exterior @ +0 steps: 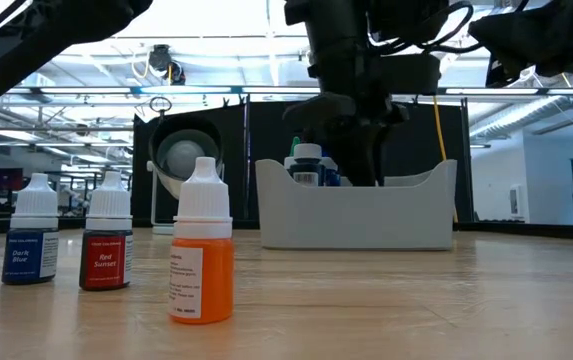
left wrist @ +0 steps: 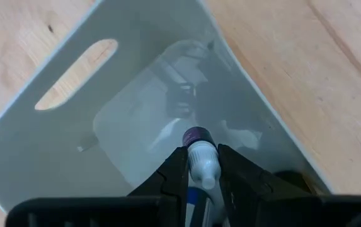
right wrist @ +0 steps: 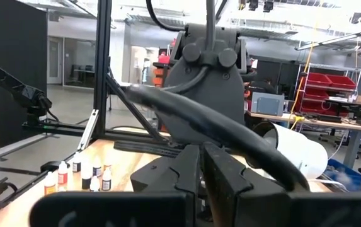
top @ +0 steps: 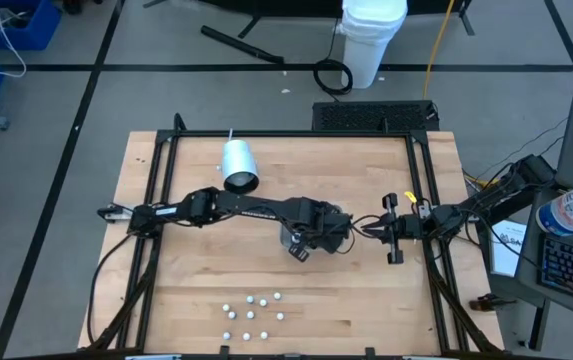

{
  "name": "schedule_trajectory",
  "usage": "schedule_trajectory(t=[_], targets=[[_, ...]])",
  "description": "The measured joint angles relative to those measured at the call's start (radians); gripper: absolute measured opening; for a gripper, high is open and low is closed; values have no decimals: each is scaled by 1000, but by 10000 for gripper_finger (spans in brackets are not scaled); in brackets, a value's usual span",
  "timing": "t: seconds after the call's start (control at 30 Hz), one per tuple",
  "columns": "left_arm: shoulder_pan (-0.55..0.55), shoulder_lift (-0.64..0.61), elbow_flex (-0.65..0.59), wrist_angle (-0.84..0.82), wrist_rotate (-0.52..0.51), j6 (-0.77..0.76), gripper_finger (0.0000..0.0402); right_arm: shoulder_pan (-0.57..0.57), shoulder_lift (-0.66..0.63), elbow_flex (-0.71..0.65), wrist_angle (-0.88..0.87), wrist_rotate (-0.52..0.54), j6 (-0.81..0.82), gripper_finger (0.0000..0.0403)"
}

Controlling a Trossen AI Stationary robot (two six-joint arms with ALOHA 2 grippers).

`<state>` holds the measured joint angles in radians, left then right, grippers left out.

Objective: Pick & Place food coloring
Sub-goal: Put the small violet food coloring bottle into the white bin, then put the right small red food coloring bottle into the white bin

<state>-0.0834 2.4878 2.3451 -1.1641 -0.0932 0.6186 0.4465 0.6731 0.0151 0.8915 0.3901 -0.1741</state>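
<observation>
My left gripper reaches down into the grey tray at the table's middle, shut on one food coloring bottle. In the low view other bottle tops show above the tray's rim beside the gripper. Several more food coloring bottles stand upright near the table's front edge, among them an orange one and a red one. My right gripper waits shut, above the table's right side. My left gripper pinches the bottle between its two fingers, which lie on either side of its white part. The fingers come steeply from above, and the bottle lies along them. Its dark purple end sticks out past the fingertips toward the tray's floor.
A white cylinder lies on its side at the far left of the table. Black frame rails run along the table's edges. The bare wood between the tray and the standing bottles is free.
</observation>
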Motion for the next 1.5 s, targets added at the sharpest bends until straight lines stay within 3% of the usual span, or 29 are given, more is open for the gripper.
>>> schedule_trajectory(t=[0.27, 0.6, 0.8, 0.97, 1.2, 1.37, 1.5], targets=[[0, 0, 0, -2, -7, -30, 75, 0, 0, 0, 1, 0, -3, 15], [0, 0, 0, -13, -13, -87, 120, 0, 0, 0, 1, 1, -14, 15], [1, 0, 0, -9, -14, -88, 117, 0, 0, 0, 1, 1, -14, 15], [-26, -18, 7, 3, -83, -55, 115, 0, 0, 0, 1, 1, -14, 15], [-121, -214, 10, -10, -138, -98, 115, 0, 0, 0, 1, 1, -21, 15], [-226, -399, 10, -200, -38, -251, 106, 0, 0, 0, -5, 0, -17, 15], [-321, -542, -89, -299, -66, -439, 64, 0, 0, 0, -5, -2, -5, 15]])
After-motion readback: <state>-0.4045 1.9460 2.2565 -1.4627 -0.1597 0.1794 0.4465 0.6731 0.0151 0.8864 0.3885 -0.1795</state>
